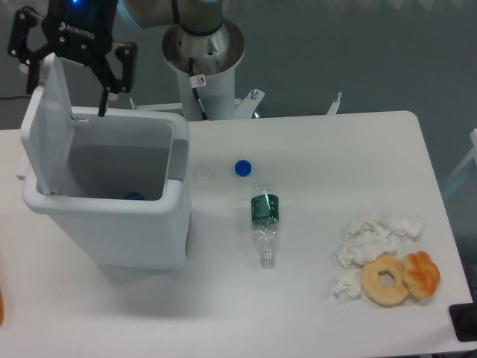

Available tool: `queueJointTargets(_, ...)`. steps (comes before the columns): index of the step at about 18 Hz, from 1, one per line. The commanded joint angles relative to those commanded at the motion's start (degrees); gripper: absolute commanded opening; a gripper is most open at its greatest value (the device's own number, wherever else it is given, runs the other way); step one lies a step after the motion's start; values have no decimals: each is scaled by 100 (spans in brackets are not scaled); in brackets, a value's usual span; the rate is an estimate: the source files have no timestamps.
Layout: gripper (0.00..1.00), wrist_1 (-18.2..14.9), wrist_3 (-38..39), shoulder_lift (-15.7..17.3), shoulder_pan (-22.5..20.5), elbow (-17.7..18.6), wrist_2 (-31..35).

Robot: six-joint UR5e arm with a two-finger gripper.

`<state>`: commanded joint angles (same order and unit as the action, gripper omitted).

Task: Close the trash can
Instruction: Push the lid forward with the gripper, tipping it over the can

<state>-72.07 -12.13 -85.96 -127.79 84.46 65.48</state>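
Note:
The trash can (141,239) is a large white rectangular bin at the left of the table. Its flat white lid (51,127) stands open, nearly upright along the bin's left side. A grey latch tab (179,158) sits on the right rim. A blue object (134,196) lies inside at the bottom. My gripper (68,86) is open above the bin's back left corner, its black fingers (110,89) spread on either side of the lid's top edge.
On the table to the right lie a blue bottle cap (242,168), a clear plastic bottle with a green label (264,220), crumpled white tissues (369,239) and a doughnut and a bread roll. The robot base (203,52) stands behind the bin.

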Motion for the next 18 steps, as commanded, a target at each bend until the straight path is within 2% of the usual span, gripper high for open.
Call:
queueJointTargets(15, 100, 0, -9, -9, -282, 79, 18)
queueJointTargets(18, 100, -26, -333, -9, -396, 79, 26)
